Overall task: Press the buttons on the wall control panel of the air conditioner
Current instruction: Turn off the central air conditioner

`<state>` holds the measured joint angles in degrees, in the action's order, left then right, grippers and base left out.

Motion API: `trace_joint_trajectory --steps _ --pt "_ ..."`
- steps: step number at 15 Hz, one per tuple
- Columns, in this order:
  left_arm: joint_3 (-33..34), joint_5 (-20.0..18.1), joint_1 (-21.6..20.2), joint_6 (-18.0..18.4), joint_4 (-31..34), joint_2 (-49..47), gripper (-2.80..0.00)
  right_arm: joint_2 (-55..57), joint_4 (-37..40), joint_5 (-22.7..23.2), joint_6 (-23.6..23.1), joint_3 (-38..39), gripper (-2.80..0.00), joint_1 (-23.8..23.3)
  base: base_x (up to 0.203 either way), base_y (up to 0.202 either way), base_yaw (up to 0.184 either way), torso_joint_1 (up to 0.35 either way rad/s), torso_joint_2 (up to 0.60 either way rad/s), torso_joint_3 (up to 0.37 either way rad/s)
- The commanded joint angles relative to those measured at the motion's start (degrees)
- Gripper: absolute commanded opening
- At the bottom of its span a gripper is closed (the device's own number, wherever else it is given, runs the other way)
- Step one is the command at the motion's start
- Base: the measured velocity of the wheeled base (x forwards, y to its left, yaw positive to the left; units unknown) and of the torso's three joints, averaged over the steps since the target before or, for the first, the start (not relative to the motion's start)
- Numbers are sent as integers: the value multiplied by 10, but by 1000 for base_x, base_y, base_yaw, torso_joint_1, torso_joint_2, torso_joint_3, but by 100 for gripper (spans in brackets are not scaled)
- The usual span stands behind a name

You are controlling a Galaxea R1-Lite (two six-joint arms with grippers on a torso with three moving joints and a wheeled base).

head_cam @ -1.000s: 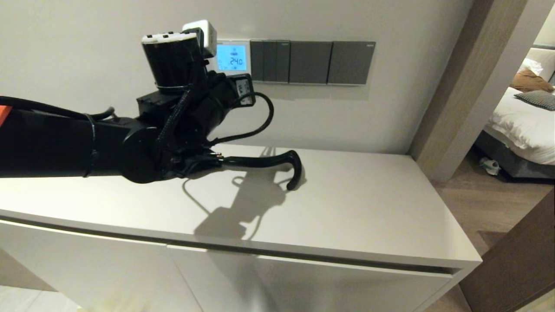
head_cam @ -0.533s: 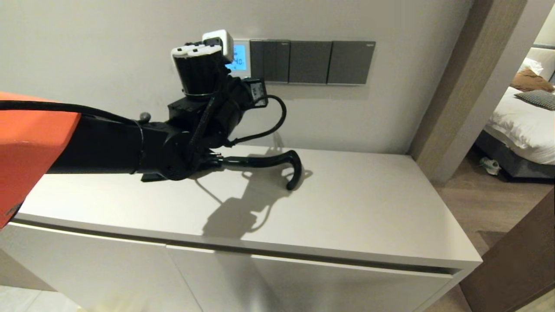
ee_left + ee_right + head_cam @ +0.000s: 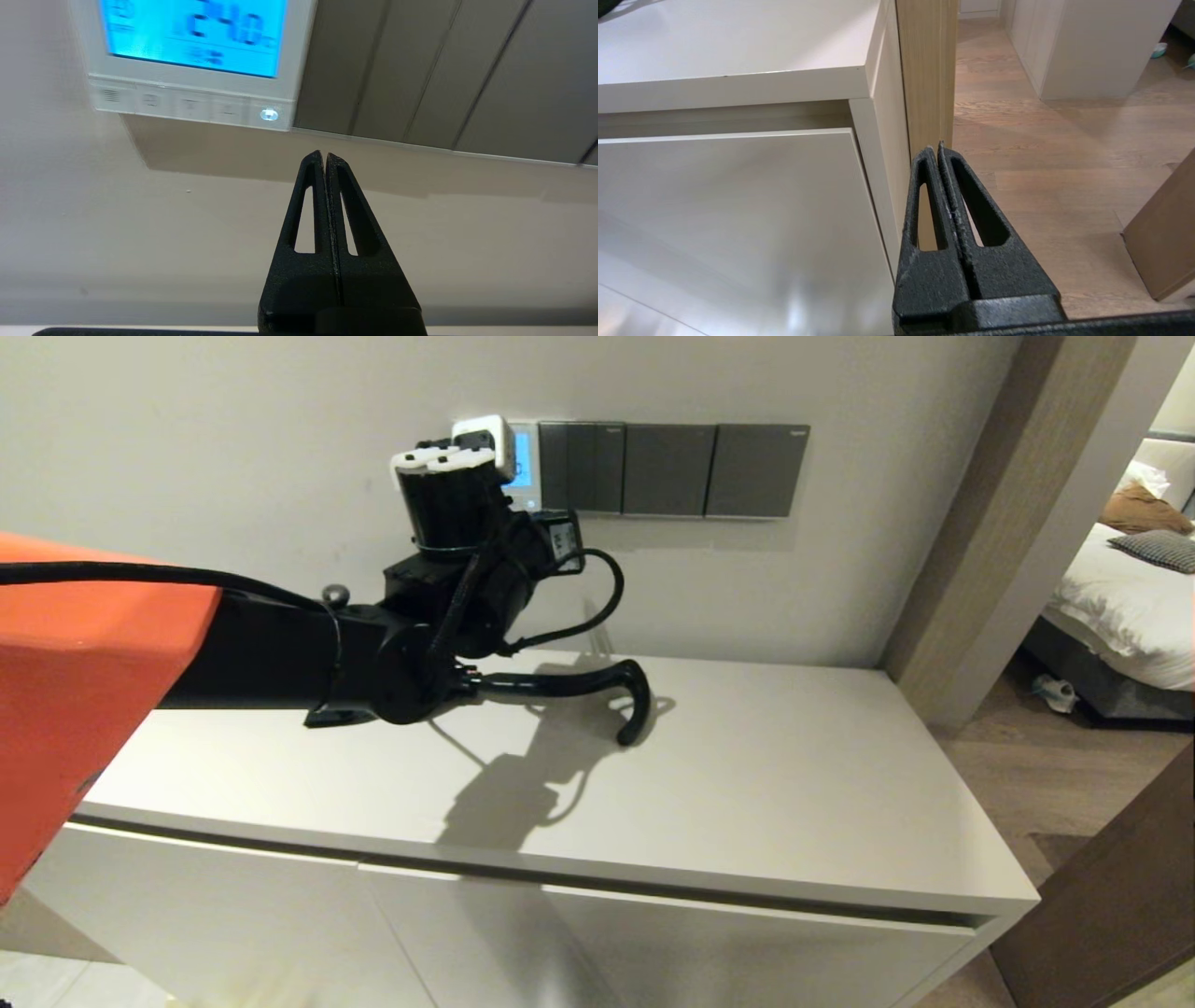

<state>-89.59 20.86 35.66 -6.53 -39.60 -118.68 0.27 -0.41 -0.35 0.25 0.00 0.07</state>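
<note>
The white wall control panel [image 3: 187, 60] has a blue-lit screen with digits. In the head view only its right strip [image 3: 525, 457] shows behind my left wrist. The row of pale buttons [image 3: 189, 103] runs along its bottom edge; the one nearest the dark switch plates glows [image 3: 269, 114]. My left gripper [image 3: 323, 156] is shut and empty. Its tips point at the bare wall just below the panel's bottom corner, beside that lit button and apart from it. My right gripper [image 3: 936, 148] is shut and empty, low by the cabinet's front corner.
Three dark grey switch plates [image 3: 672, 469] adjoin the panel on its right. A white cabinet top [image 3: 794, 784] lies under my left arm, with a black cable [image 3: 597, 686] arching over it. A wooden door frame [image 3: 980, 523] and a bed [image 3: 1120, 597] are to the right.
My left arm has moved right and closer to the wall. Its wrist now covers most of the panel's screen in the head view.
</note>
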Motion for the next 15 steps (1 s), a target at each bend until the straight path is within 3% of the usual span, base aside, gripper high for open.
trace_joint_trajectory --steps 1,15 --pt "-18 4 -4 -1 1 -15 -280 1 0 0 0 2 -280 0 0 0 0 0 0 0" --pt "-48 5 -28 -1 7 -23 -280 0 0 0 0 2 -280 0 0 0 0 0 0 0"
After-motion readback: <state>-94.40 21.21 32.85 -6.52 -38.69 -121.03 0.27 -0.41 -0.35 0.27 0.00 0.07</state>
